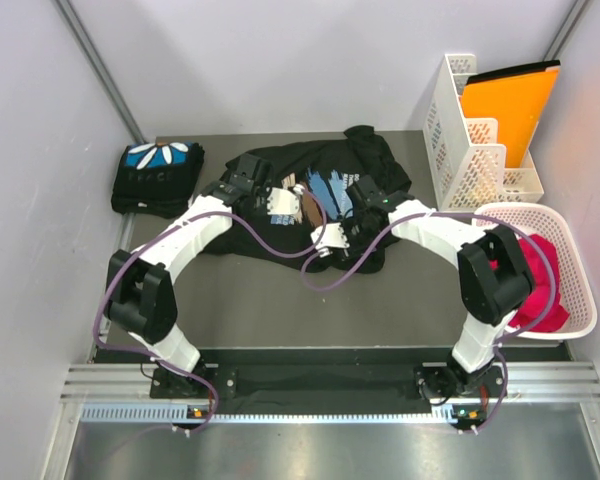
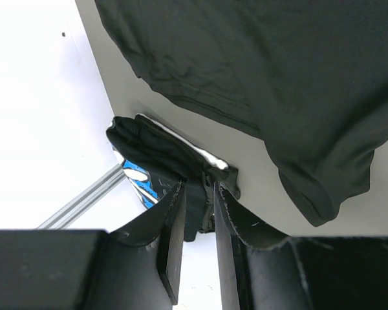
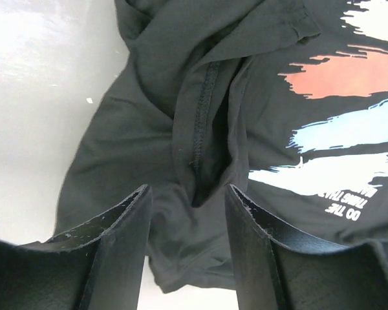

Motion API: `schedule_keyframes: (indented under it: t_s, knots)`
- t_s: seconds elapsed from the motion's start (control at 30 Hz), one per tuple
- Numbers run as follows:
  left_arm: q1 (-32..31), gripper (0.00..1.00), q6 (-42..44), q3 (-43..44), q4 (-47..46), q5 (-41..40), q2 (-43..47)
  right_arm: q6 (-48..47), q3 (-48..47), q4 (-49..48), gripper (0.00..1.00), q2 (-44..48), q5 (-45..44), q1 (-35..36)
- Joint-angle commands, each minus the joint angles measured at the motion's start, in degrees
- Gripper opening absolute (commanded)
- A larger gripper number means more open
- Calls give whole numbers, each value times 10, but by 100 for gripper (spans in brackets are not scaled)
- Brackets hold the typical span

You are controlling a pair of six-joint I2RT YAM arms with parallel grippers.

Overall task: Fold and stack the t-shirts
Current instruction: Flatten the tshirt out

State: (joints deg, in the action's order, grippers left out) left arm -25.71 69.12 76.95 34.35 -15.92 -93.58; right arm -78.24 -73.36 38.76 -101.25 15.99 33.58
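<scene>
T-shirt (image 1: pixel 325 170) is lying rumpled on the surface (image 1: pixel 280 300), right of the folded shirt (image 1: pixel 158 175). Left end effector (image 2: pixel 198 194) is pinching its black cloth. Right end effector (image 3: pixel 187 190) is hovering spread over a seam (image 3: pixel 204 110). It should be closing deep on that seam, then both should be pulling apart evenly to flatten the cloth.

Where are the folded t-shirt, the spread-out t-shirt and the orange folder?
folded t-shirt (image 1: pixel 157 180): top view, black cloth just below its blue print.
spread-out t-shirt (image 1: pixel 315 162): top view, bare black cloth above its brush-stroke print.
orange folder (image 1: pixel 505 110): top view, middle of its orange face.
</scene>
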Motion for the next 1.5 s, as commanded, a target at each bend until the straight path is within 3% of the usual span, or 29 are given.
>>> schedule_keyframes:
  t_s: [0.0,0.3,0.63,0.87,1.33,1.47]
  knots:
    - [-3,30,2,19,2,-2,7,-17,49,-72,49,15,-19,3]
    - [-5,30,6,26,3,-2,-3,10,81,-186,41,4,-59,3]
    - [-9,30,5,42,5,-2,-17,11,60,-211,38,2,-71,3]
    - [-13,29,-3,42,5,-2,-22,1,38,-241,21,-10,-86,2]
    - [-18,29,-13,40,5,-2,-26,30,-7,-300,20,-68,-109,-6]
    - [-18,29,-14,36,6,-2,-23,65,20,-439,23,-68,-178,-6]
